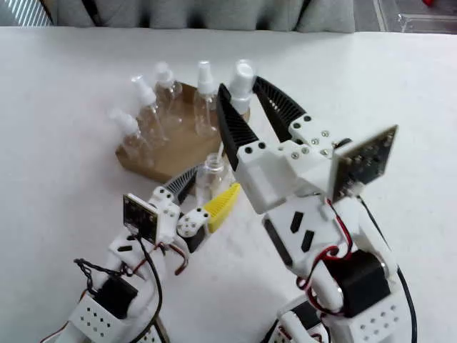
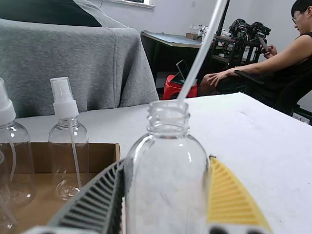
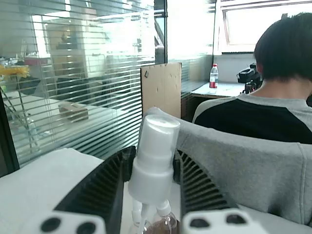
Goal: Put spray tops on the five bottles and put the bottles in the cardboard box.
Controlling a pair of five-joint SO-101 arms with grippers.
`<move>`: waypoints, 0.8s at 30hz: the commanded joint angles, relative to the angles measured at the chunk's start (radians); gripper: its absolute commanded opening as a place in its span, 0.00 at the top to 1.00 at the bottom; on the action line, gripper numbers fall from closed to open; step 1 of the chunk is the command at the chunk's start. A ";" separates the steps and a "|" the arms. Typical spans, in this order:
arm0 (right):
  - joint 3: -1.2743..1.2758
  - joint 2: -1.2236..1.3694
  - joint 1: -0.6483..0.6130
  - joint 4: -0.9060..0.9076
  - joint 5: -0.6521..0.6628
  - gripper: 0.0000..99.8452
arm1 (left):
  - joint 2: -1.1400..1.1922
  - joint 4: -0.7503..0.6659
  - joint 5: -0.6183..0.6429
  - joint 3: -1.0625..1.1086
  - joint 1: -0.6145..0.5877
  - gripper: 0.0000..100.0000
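Observation:
My left gripper [image 1: 209,187], one finger grey and one yellow, is shut on a clear uncapped bottle [image 1: 212,174] that stands upright just in front of the cardboard box [image 1: 182,146]. Above it my right gripper [image 1: 241,86] is shut on a white spray top [image 1: 242,75]. In the left wrist view the top's thin tube [image 2: 202,48] slants down into the bottle's neck [image 2: 168,114], and the left gripper [image 2: 168,195] flanks the bottle [image 2: 168,165]. In the right wrist view the right gripper [image 3: 153,161] clasps the spray top [image 3: 153,156] between black ribbed fingers. Several capped bottles [image 1: 206,100] stand in the box.
The low box [image 2: 97,151] sits centre-left, with a capped bottle [image 2: 66,141] at its near edge. White table [image 1: 371,78] lies open to the right and far side. A grey cloth [image 2: 73,63] hangs behind the table's far edge.

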 commanded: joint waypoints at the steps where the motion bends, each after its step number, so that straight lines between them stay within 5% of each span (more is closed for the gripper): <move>1: 0.058 -0.005 0.005 -0.045 -0.009 0.98 | -0.024 -0.005 -0.008 -0.003 0.008 0.98; 10: 0.221 -0.013 0.001 -0.136 -0.009 0.98 | -0.024 -0.005 -0.005 -0.003 0.008 0.98; 18: 0.230 -0.013 -0.097 0.084 -0.009 0.98 | -0.024 -0.005 -0.009 -0.003 0.008 0.98; 24: 0.222 -0.013 -0.111 0.148 -0.009 0.79 | -0.024 -0.005 -0.009 -0.003 0.008 0.98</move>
